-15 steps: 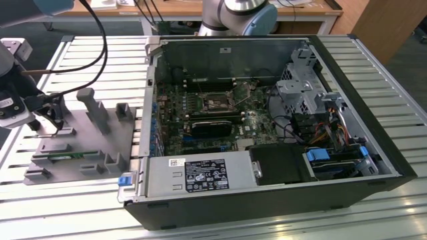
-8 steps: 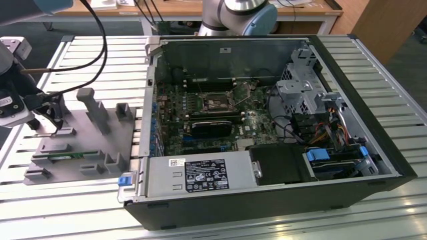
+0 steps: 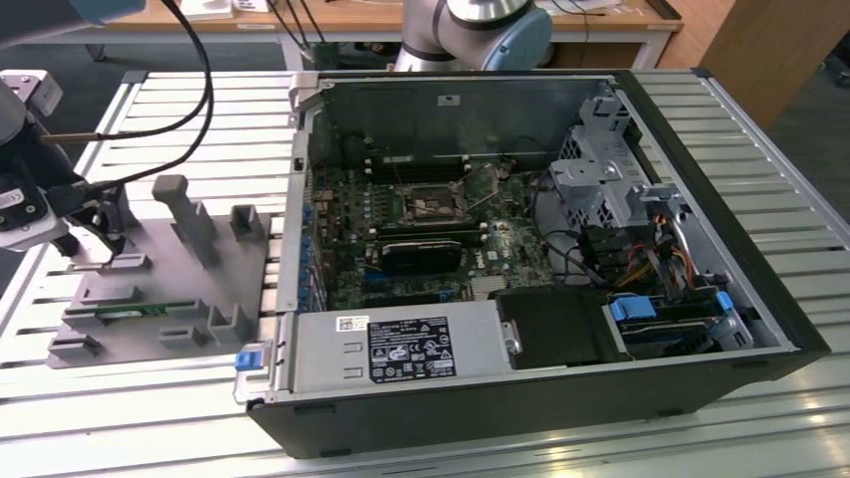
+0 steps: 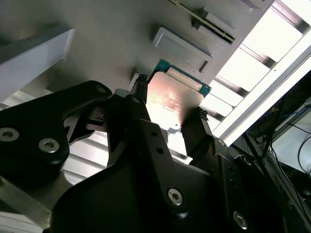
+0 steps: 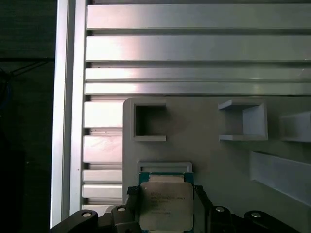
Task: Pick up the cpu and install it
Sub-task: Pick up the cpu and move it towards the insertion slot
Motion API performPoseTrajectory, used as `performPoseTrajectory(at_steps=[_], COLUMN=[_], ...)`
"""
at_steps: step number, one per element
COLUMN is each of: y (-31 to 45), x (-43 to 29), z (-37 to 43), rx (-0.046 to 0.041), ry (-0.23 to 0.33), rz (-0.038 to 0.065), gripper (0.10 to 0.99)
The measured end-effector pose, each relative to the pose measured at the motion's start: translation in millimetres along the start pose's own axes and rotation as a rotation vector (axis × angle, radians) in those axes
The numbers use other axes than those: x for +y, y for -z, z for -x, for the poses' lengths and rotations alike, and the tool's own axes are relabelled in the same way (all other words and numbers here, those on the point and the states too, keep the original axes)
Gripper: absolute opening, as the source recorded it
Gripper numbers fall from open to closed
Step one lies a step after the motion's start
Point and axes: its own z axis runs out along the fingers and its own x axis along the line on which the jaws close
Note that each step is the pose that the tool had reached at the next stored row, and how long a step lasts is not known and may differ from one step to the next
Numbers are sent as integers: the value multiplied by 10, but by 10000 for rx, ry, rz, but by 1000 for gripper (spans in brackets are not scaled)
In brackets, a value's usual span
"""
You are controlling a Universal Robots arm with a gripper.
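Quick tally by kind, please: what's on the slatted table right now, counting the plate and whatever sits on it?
cpu: 1
memory stick: 1
grey holder plate: 1
computer case: 1
Total: 4

Matte black jaws of angular plates, silver screws (image 4: 175, 196) sunk in — black cables (image 3: 207, 85) loop off the grey wrist (image 3: 14, 129).
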Motion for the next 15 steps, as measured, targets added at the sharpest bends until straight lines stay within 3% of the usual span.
performPoseTrajectory(at_steps=[15], y=[60], x=[26], z=[-1], rx=[-3], ry=[-4], rz=[1], gripper=[533])
